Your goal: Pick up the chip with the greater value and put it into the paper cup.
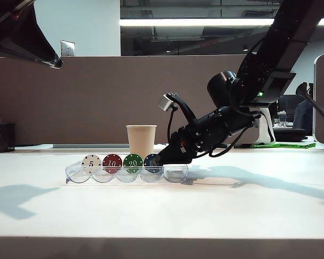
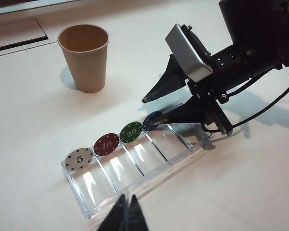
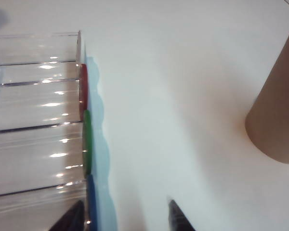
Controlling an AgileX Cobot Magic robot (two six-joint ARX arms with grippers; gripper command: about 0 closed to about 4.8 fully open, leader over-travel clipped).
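The small round blue poker chip (image 1: 152,161) stands on edge in the fourth slot of a clear plastic chip rack (image 1: 175,174) on the white table (image 1: 162,205), just beside the green "20" chip (image 1: 133,162). Further along the row stand the red "10" chip (image 1: 112,162) and the white "5" chip (image 1: 91,163); the slot at the rack's far right holds no chip.

The right gripper (image 2: 156,109) reaches down at a slant to the blue chip, its dark fingers spread wide with one finger on each side of the chip's edge (image 3: 90,204), not yet pinching it.

The plain tan paper cup (image 1: 141,141) stands upright on the table behind the rack, apart from it, mouth up.

The left gripper (image 2: 126,217) hangs well above the table near the rack's "5" end, its two dark tips pressed together and holding nothing.
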